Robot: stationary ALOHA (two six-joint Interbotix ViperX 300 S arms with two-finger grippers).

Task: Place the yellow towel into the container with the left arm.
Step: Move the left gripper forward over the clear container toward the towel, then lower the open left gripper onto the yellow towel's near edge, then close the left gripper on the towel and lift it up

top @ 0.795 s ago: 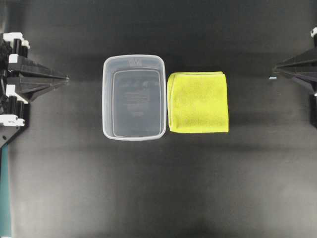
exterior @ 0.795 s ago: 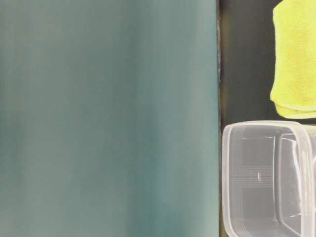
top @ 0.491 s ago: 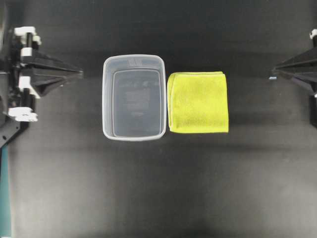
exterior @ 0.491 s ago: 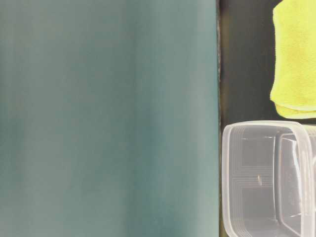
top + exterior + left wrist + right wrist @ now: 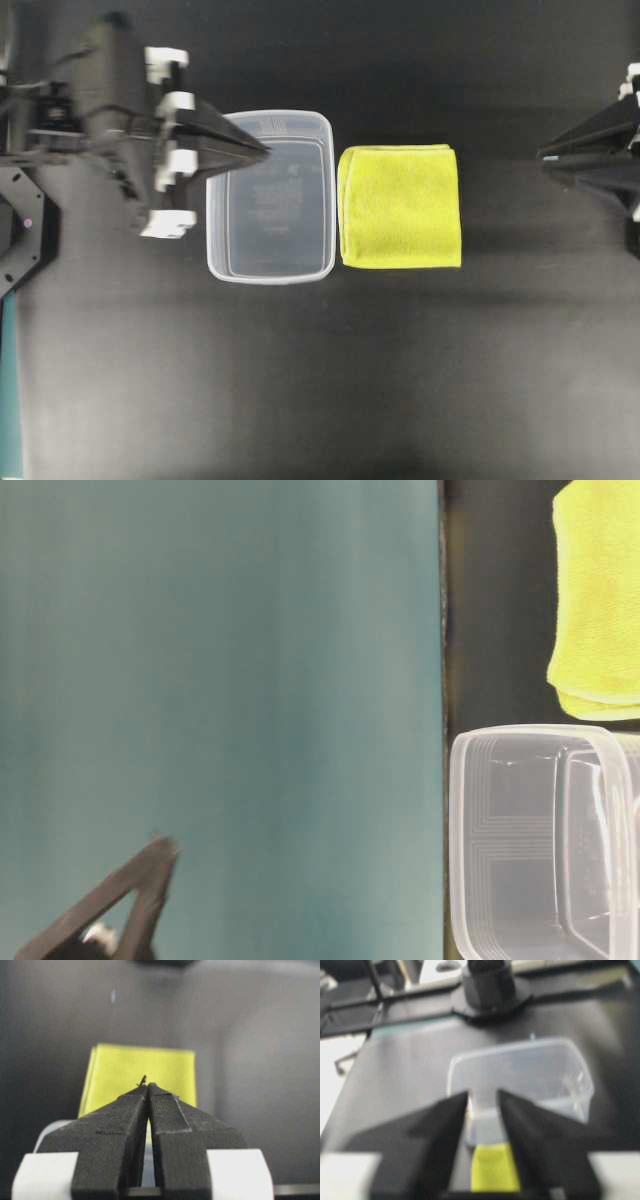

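Note:
The yellow towel lies folded flat on the black table, just right of the clear container, which holds nothing. My left gripper is shut and empty, its tip above the container's upper left part and pointing toward the towel. In the left wrist view its closed tips sit in front of the towel. My right gripper hovers at the far right, clear of the towel. In the blurred right wrist view its jaws stand apart, framing the towel and container.
The table-level view shows a teal wall, the container's corner, the towel's edge and a black gripper tip at lower left. The left arm's white clips sit beside the container's left rim.
My left arm has swung right from the table's left edge to over the container's left side. The right gripper has shifted slightly left. Towel and container have not moved.

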